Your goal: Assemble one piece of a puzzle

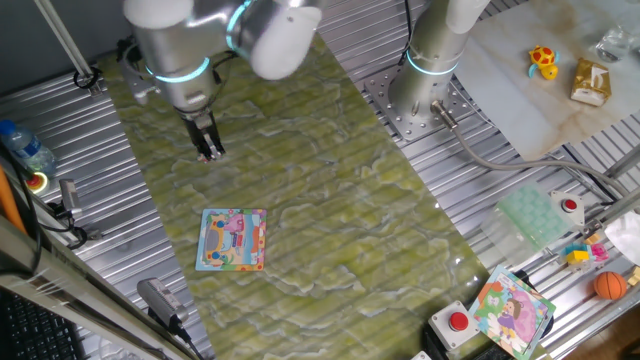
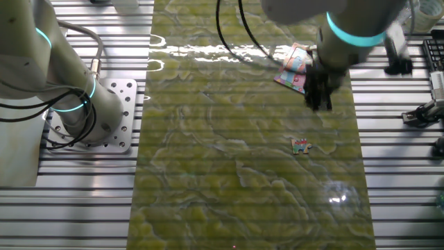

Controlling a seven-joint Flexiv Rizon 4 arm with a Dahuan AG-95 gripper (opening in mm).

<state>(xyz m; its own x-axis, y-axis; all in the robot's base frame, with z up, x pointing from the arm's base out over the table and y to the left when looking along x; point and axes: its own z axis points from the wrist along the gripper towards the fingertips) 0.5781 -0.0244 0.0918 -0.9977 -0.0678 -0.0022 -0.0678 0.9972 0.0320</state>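
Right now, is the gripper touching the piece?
Apart. The other fixed view shows the gripper hanging above and beyond the piece, with bare green mat between them. The piece lies alone, clear of the puzzle.

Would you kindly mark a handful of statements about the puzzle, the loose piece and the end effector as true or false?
1. The flat square jigsaw board with the light-blue border lies on the green marbled mat. True.
2. The tiny pale pink jigsaw piece is already seated in that board. False: it lies alone on the mat, apart from the board.
3. The end effector is clamped on the board. False: it hangs above the mat, away from the board.
4. A second square board with a purple-and-green cartoon picture sits off the mat, near a red button. True.
5. An orange ball rests on the mat beside the piece. False: it sits off the mat at the table's edge.
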